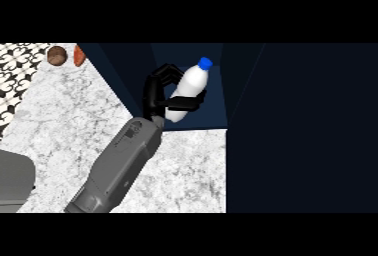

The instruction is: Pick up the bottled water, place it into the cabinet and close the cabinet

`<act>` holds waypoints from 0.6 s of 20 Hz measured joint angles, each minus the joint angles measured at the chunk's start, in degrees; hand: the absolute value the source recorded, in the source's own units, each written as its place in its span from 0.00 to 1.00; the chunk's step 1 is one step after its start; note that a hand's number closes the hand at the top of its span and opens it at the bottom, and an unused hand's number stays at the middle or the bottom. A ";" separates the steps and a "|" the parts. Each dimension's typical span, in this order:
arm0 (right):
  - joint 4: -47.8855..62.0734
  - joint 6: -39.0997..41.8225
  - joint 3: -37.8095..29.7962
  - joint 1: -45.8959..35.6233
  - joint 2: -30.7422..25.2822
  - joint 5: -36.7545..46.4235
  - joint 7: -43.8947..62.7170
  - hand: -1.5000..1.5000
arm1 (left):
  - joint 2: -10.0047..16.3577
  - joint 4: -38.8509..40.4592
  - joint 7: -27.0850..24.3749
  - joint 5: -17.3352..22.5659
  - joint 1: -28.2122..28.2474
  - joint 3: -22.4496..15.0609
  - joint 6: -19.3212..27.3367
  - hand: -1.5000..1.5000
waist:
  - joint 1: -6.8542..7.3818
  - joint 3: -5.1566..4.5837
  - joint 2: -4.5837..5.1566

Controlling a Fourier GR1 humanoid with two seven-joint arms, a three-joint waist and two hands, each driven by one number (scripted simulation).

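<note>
The bottled water (190, 85) is white with a blue cap and leans to the upper right. My left hand (156, 92) is shut on it, with fingers curled behind its upper part and the thumb across its lower front. Hand and bottle are held in the opening of the dark blue cabinet (210, 107), above its floor. The cabinet door (303, 130) stands open as a large dark panel on the right. My right hand does not show; a grey piece of arm (15, 182) sits at the lower left edge.
White marble counter (66, 125) spreads out left of and below the cabinet. A brown round item (57, 55) and an orange one (79, 55) lie at the far top left, by the patterned wall tiles (18, 70).
</note>
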 measured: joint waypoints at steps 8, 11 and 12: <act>0.41 2.17 -1.68 0.84 -1.05 -1.28 -0.92 0.00 | 0.06 12.59 -6.14 1.30 -8.21 3.39 0.90 1.00 | -0.94 -0.01 0.24; 0.67 2.21 -1.52 0.13 -1.23 -1.64 -0.82 0.00 | 0.03 16.76 -7.60 1.09 -11.43 4.01 1.42 0.00 | -1.03 0.01 0.37; 0.70 2.31 -1.49 0.17 -1.25 -1.76 -0.82 0.00 | 0.03 18.25 -7.80 0.97 -12.37 4.09 1.70 0.00 | -1.15 0.01 0.41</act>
